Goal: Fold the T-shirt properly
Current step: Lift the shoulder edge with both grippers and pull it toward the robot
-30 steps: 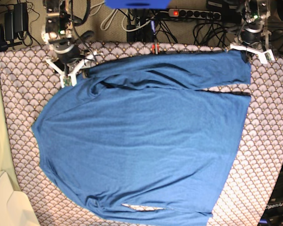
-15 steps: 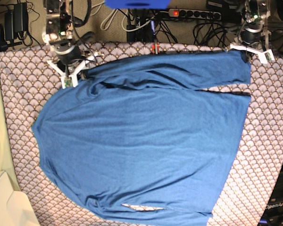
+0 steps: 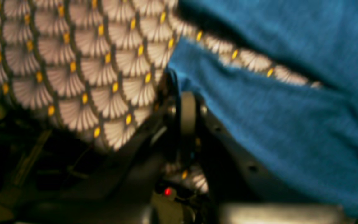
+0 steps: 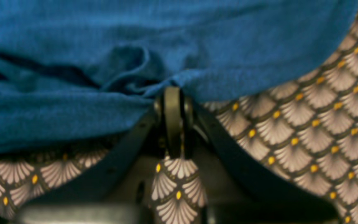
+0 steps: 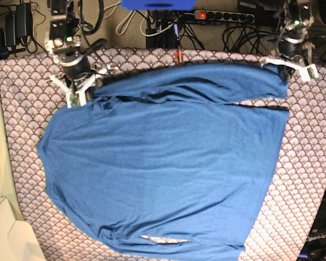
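Note:
The blue T-shirt (image 5: 163,163) lies spread flat on the scallop-patterned cloth (image 5: 22,92), with one long sleeve folded across its far edge. At the far left, my right gripper (image 5: 87,87) sits where that sleeve meets the body. Seen from the right wrist, the right gripper (image 4: 172,90) is shut on a bunched pinch of the T-shirt (image 4: 73,31). Over at the far right, my left gripper (image 5: 284,66) is at the sleeve's end. In the left wrist view, the left gripper (image 3: 182,93) is shut on the T-shirt (image 3: 275,118) at its edge.
Cables and a power strip (image 5: 228,15) lie just beyond the table's far edge. A beige block (image 5: 5,234) stands off the near left corner. Bare patterned cloth shows on both sides of the shirt.
My right gripper has gone from open to shut on the fabric at the sleeve's base and shifted slightly up and left. The left gripper moved a little toward the near side with the sleeve end.

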Controlling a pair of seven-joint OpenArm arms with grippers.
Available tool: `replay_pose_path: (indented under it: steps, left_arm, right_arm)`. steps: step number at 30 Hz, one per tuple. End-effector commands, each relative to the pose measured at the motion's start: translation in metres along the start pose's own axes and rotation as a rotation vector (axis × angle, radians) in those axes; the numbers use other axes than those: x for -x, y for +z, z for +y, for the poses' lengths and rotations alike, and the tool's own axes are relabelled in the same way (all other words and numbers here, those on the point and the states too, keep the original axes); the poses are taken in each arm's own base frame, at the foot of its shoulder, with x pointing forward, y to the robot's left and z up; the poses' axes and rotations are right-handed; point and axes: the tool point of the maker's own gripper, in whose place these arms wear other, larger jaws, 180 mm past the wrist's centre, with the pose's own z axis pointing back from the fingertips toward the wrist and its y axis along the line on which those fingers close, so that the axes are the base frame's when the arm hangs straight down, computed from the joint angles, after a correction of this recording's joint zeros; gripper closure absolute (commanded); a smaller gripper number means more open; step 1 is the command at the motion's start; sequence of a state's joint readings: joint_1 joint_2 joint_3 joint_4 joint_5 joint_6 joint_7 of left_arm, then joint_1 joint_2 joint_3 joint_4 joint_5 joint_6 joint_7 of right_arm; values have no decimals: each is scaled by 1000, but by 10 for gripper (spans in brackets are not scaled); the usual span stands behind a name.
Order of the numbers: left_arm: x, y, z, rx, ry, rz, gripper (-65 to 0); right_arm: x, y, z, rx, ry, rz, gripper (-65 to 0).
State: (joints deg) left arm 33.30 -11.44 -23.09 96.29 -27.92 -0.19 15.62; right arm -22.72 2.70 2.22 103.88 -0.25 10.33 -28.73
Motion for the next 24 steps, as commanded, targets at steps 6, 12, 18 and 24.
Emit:
replay_pose_path:
  steps: [6,12,18,24]
  left_arm:
    - [-31,-2,-9,24,-10,-83,-4]
    - [-55,-19,-5,2,23,-56,-4]
    - [-79,-30,-5,-4,52,-62,-4]
    - [-93,-35,-11,11,57,-92,-4]
  right_arm:
    - [-18,4,-2,7,5,-58,0]
    - [-21,3,-2,6,7,-64,0]
    - [-30,0,-5,12,9,-85,0]
    - [-46,-6,-10,19,26,-91,0]
